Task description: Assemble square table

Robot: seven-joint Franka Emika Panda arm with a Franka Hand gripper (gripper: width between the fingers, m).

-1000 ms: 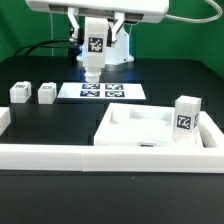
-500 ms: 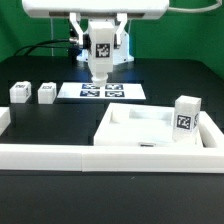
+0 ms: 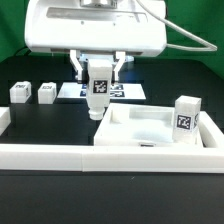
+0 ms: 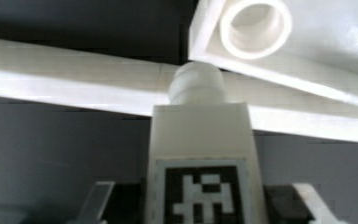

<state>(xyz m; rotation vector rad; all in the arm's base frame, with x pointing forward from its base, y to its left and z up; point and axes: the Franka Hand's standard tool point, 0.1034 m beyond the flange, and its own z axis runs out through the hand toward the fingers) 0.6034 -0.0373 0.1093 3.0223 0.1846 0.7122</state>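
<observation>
Gripper (image 3: 99, 78) hangs from the white arm housing at the middle of the exterior view, its two fingers (image 3: 81, 68) clamped on either side of one leg block (image 3: 98, 98), which is held upright with its black-white tag facing the camera. The lower tip of this held leg block sits just beside the far corner of the square top (image 3: 150, 128) on the exterior view's left; whether the tip touches the rim cannot be told from this view. In the wrist view the held leg block (image 4: 202, 140) runs up the middle of the picture with its tag nearest the camera. Its rounded tip lies close to a round socket (image 4: 256, 25) in the corner of the square top (image 4: 318, 80), beside the socket and not in it. The gripper (image 4: 202, 205) shows there as dark and white finger shapes flanking the tag. The square top lies flat on the black table (image 3: 60, 125), rim upward, toward the exterior view's right, just behind the long border wall (image 3: 40, 155). A second leg block (image 3: 184, 114) stands upright at the corner of the square top on the exterior view's right, tag facing the camera. Two more leg blocks (image 3: 19, 93) (image 3: 46, 93) stand side by side, slightly apart, on the table at the exterior view's left. The marker board (image 3: 125, 91) lies flat behind the gripper, partly hidden by it.
</observation>
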